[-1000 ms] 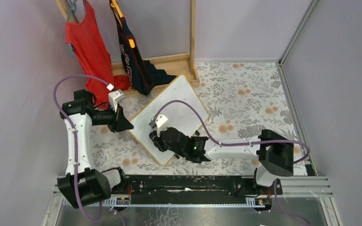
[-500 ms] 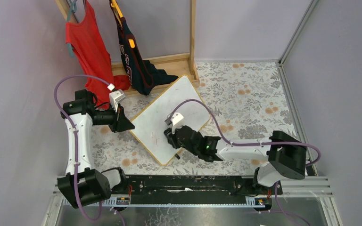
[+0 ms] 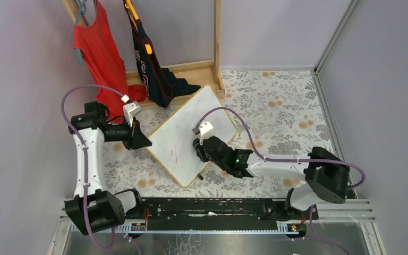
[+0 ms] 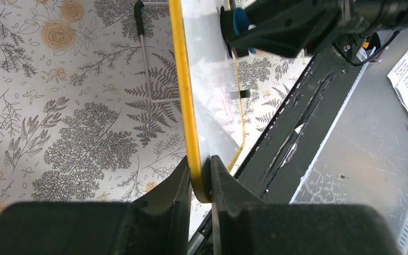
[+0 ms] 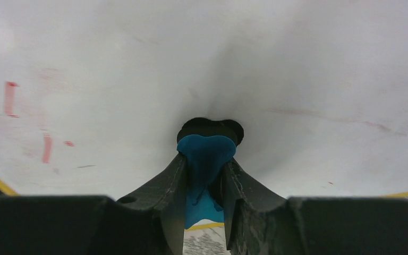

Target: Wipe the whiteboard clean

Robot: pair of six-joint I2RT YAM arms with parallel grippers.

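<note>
The whiteboard (image 3: 183, 133) lies tilted on the floral table, its frame yellowish in the wrist views. My left gripper (image 3: 142, 141) is shut on the board's left frame edge (image 4: 187, 117). My right gripper (image 3: 199, 150) is shut on a blue eraser (image 5: 206, 154), whose black pad presses against the white surface (image 5: 297, 64). Short red marks (image 5: 10, 98) remain on the board to the left of the eraser, and faint marks show in the top view (image 3: 175, 155). The eraser and right gripper also show in the left wrist view (image 4: 239, 21).
A wooden rack (image 3: 216, 48) with a red shirt (image 3: 98, 53) and a dark garment (image 3: 149, 69) stands behind the board. A black rail (image 3: 212, 207) runs along the near edge. Grey walls close in left and right.
My right gripper has slid the eraser across the board from its lower middle toward the right and farther side. The left gripper has kept its hold on the frame.
</note>
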